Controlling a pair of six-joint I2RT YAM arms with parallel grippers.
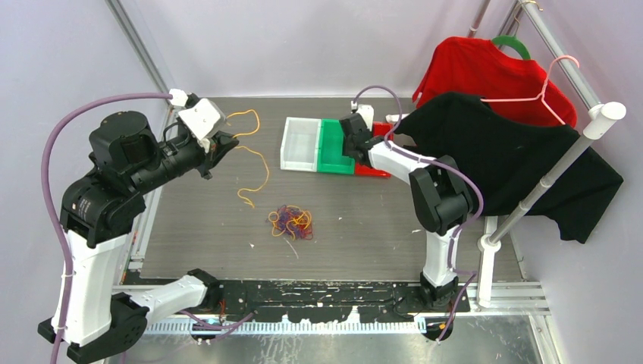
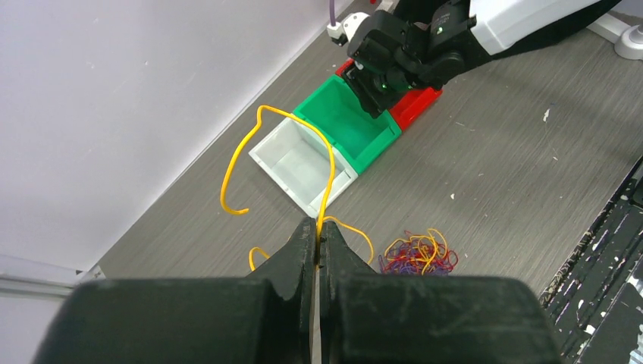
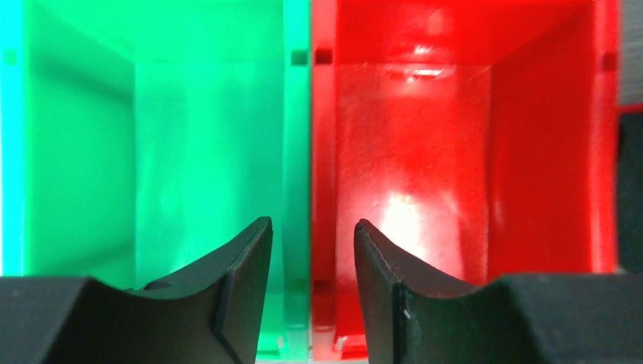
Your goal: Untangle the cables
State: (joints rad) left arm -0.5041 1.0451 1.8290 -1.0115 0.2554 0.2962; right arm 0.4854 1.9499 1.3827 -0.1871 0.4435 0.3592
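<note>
A fist-sized tangle of red, dark purple-blue and orange-yellow cables (image 1: pixel 290 221) (image 2: pixel 418 254) lies on the grey table. One long orange-yellow cable (image 1: pixel 254 163) (image 2: pixel 330 163) is apart from it, looping up off the table. My left gripper (image 1: pixel 224 144) (image 2: pixel 318 231) is shut on this cable, holding it left of the tangle. My right gripper (image 1: pixel 352 140) (image 3: pixel 312 227) hovers over the wall shared by the green bin (image 3: pixel 152 152) and the red bin (image 3: pixel 455 152). Its jaws stand apart with nothing held between them.
A white bin (image 1: pixel 299 144), the green bin (image 1: pixel 334 155) and the red bin (image 1: pixel 375 171) stand side by side at the back. A red shirt (image 1: pixel 493 68) and a black shirt (image 1: pixel 515 159) hang on a rack (image 1: pixel 546 182) at the right. Walls close the left and back.
</note>
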